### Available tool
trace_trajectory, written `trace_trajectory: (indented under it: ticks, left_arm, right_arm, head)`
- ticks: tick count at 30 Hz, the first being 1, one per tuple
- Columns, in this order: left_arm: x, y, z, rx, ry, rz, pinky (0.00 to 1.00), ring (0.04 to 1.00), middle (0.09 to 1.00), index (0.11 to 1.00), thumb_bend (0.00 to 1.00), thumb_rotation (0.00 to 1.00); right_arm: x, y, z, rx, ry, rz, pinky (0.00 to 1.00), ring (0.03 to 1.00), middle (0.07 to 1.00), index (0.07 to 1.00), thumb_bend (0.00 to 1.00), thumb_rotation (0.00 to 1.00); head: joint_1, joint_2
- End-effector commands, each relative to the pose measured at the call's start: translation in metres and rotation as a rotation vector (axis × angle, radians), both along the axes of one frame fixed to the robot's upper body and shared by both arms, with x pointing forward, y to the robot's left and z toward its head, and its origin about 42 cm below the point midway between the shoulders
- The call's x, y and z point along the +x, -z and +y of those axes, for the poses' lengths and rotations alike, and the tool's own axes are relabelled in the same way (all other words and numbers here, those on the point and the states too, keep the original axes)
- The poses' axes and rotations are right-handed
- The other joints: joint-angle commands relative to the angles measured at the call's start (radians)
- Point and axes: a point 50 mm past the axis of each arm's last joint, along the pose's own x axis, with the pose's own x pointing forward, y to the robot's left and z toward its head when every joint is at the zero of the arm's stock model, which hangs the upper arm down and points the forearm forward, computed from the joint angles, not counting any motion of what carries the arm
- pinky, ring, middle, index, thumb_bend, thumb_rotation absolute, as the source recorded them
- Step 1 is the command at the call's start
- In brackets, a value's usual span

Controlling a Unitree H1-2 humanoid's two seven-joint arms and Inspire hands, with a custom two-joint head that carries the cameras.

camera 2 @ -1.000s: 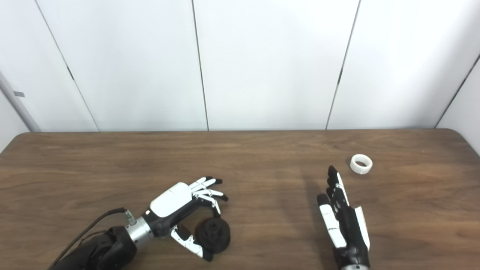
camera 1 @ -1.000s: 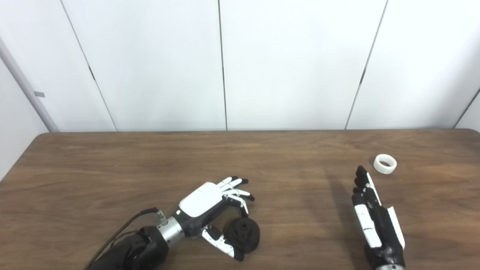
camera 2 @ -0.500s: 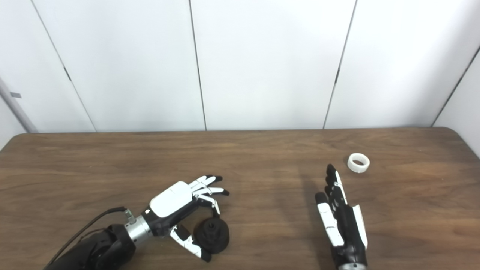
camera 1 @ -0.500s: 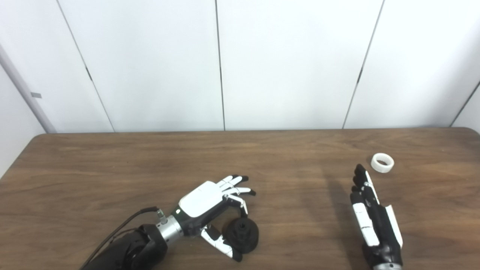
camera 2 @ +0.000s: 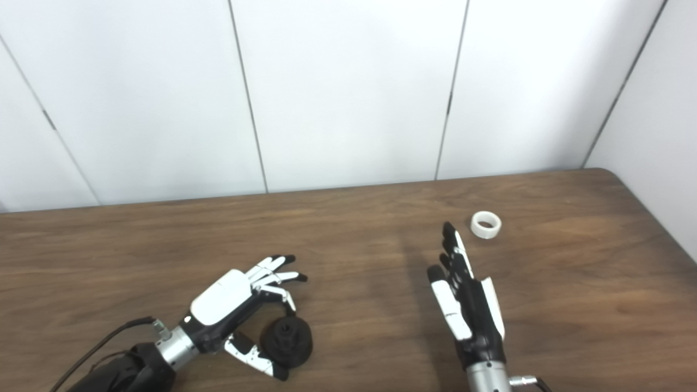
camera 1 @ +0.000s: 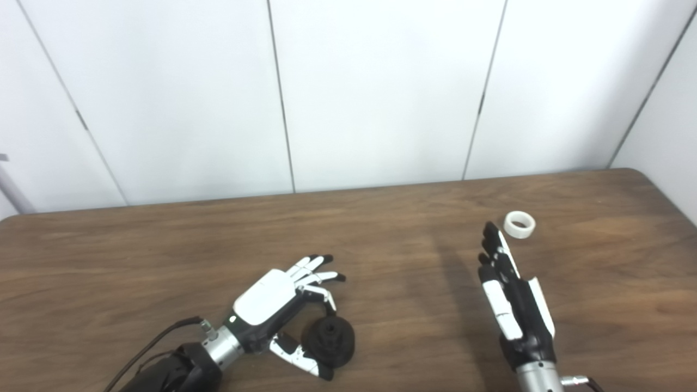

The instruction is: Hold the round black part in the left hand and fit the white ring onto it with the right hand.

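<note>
Ring (camera 1: 519, 224), white, short and hollow: it lies flat on the wooden table (camera 1: 163, 256), bore upward, toward the table's far right corner. It appears to be a rigid, lightweight plastic part with a smooth outer wall, so it is likely to slide or skate if pushed from one side. Recommended hold: pinch across the outer wall from opposite sides, or one fingertip inside the bore and the thumb outside, leaving the lower face free for seating.

The right hand (camera 1: 514, 302) is just short of the ring on the near-left side, fingers extended and together, palm edge-on, holding nothing. Its fingertips (camera 1: 491, 231) are close to the ring but not touching it.

Well apart from the ring, toward the near left of the table, the round black part (camera 1: 330, 341) rests on the surface, hub facing up. It looks like a stiff, denser moulded piece with a stepped hub at centre. The left hand (camera 1: 275, 305) is cupped around it, thumb on the near side and fingers arching over the far side; thumb and index finger are closed on opposite edges and the other fingers are spread, so the part is judged gripped but not yet lifted.
</note>
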Motion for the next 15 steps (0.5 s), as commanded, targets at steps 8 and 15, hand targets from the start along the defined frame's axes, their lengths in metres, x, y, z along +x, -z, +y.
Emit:
trace_trajectory:
  ticks: [8, 15]
  left_arm:
    - [-0.007, 0.025, -0.011, 0.030, -0.001, 0.080, 1.00, 1.000, 0.882, 0.478, 0.53, 0.06]
    - [-0.007, 0.026, -0.021, -0.015, -0.015, 0.131, 1.00, 1.000, 0.892, 0.479, 0.53, 0.06]
  right_arm:
    - [0.003, -0.052, -0.009, -0.154, 0.170, -0.131, 0.86, 0.923, 0.917, 0.893, 0.49, 0.55]
    - [0.004, -0.099, -0.030, -0.207, 0.220, -0.223, 0.76, 0.864, 0.876, 0.845, 0.54, 0.31]
  head:
    - [-0.038, -0.004]
    - [-0.039, 0.001]
